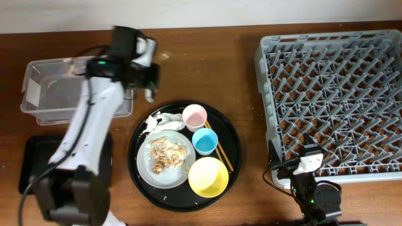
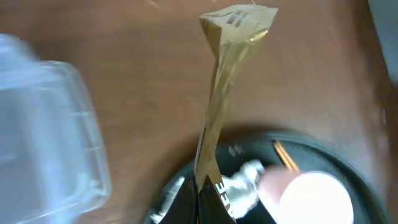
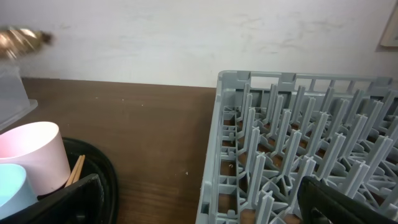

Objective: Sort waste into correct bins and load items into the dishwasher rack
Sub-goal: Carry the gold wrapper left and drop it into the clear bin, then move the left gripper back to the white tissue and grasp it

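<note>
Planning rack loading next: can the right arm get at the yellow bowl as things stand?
Probably yes. The right hand is open and empty by the rack corner; the yellow bowl sits uncovered on the tray side nearest it, with bare table between.

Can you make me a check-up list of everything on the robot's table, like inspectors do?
Surface: brown wooden table.
Job's things: gold wrapper hangs from the left gripper, between the clear tub and the round black tray. On that tray: tissue, plate with food scraps, pink cup, blue cup, yellow bowl. Dishwasher rack: no dishes seen. Shallow black tray: partly under the left arm.
Clutter: chopsticks beside the blue cup.
Grippers: left shut on the wrapper; right gripper open, holding nothing.
Cables: black cable by the right arm.
Surroundings: pale wall.
</note>
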You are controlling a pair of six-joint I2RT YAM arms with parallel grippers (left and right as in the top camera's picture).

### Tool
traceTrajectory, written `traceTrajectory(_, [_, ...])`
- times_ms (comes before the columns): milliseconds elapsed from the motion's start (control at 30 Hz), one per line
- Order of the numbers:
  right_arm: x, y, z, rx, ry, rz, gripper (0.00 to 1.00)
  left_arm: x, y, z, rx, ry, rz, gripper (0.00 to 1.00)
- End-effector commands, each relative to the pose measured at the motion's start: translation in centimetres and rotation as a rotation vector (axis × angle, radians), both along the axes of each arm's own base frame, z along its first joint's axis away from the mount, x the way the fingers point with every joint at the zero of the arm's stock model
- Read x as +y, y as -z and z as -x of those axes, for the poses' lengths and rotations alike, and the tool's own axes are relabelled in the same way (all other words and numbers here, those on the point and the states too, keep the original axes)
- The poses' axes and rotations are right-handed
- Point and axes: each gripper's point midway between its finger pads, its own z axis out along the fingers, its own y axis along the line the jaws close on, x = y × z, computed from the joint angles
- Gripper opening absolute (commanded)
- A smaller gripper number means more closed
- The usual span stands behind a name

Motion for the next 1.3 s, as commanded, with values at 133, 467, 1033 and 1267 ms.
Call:
traceTrajectory(133, [-0.3,0.2,0.0,0.003,0.016,0.008,0.98,13.8,-2.6,-0.5,-0.018,-0.924,0.338,0.01])
traceTrajectory(467, [-0.3,0.2,0.0,0.003,0.016,0.008,0.98,21.2,-0.9,-0.5,-0.112,-1.328,0.398,0.12])
traceTrajectory(1033, [-0.3,0.2,0.0,0.003,0.016,0.008,0.98,17.8,-1.9,-3.8,-0.125,-1.001,0.452,0.99])
traceTrajectory(1267, [-0.3,0.2,0.0,0.003,0.016,0.008,0.98,5.4,-9.3,-2.2,-0.184,-0.284,0.546,0.89])
